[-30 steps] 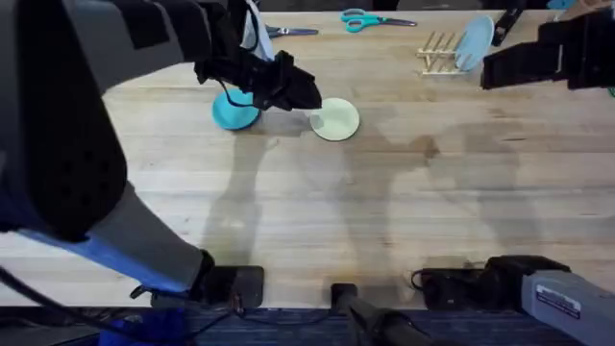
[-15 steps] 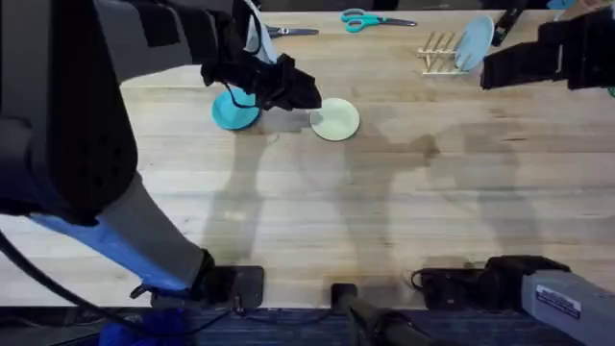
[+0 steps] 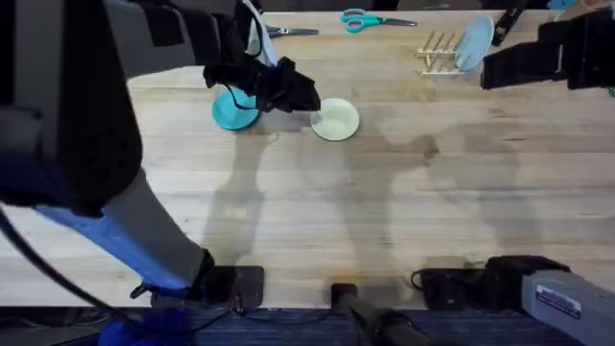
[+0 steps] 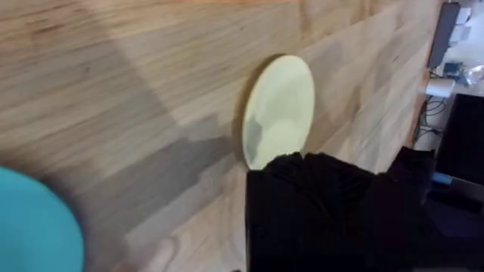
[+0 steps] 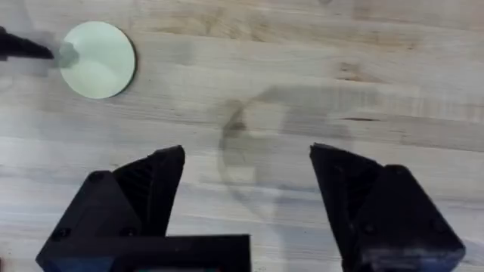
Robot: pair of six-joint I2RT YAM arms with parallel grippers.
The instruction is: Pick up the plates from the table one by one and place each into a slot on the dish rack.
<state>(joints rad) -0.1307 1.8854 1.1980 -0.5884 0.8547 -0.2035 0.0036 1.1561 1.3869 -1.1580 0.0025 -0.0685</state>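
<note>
The pale yellow plate (image 3: 335,119) (image 4: 280,106) (image 5: 97,59) lies flat on the table (image 3: 384,202). The turquoise plate (image 3: 233,111) (image 4: 30,227) lies just to its left, partly under my left arm. My left gripper (image 3: 304,96) hangs low between the two plates, its tip at the yellow plate's left edge. The dish rack (image 3: 437,55) stands at the far right. My right gripper (image 5: 246,204) (image 3: 500,67) hovers high beside the rack, open and holding nothing, over bare wood.
A pale grey-blue plate (image 3: 475,43) stands upright in the rack. Teal-handled scissors (image 3: 363,18) and a darker pair (image 3: 291,32) lie along the far edge. The broad middle and near part of the table is bare wood.
My left arm's upper part has shifted slightly close under the camera. My left gripper has sunk slightly; my right gripper and both plates stay where they were.
</note>
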